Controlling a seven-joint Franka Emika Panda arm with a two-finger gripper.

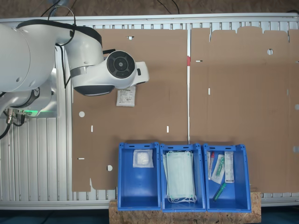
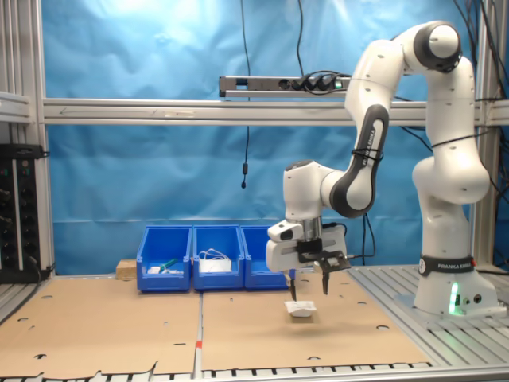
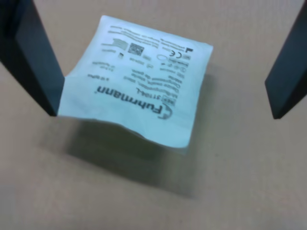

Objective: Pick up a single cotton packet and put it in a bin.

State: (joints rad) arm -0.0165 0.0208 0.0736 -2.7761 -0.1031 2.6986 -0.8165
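first exterior view: arm reaches over the cardboard-covered counter [image 1: 154, 84]. cotton packet [image 1: 126, 97] pokes out from under the wrist, well apart from the bins.
bins, first exterior view: three blue crates in a row at the near edge. bin [image 1: 139, 175] at the first exterior view's left end has one white packet [image 1: 143, 158]; middle crate [image 1: 182, 176] has pale green masks; the crate at the other end [image 1: 226, 177] has syringes and wrapped tools.
second exterior view: pincer [image 2: 308, 290] points down, fingers spread. cotton packet [image 2: 301, 309] sits right under the fingertips, edges curled up; can't tell if it's lifted or on the cardboard.
wrist view: cotton packet [image 3: 139, 88] print side up, between the spread fingers [image 3: 31, 62]; one edge shows behind one finger, not touching it, the other finger stands clear of it.
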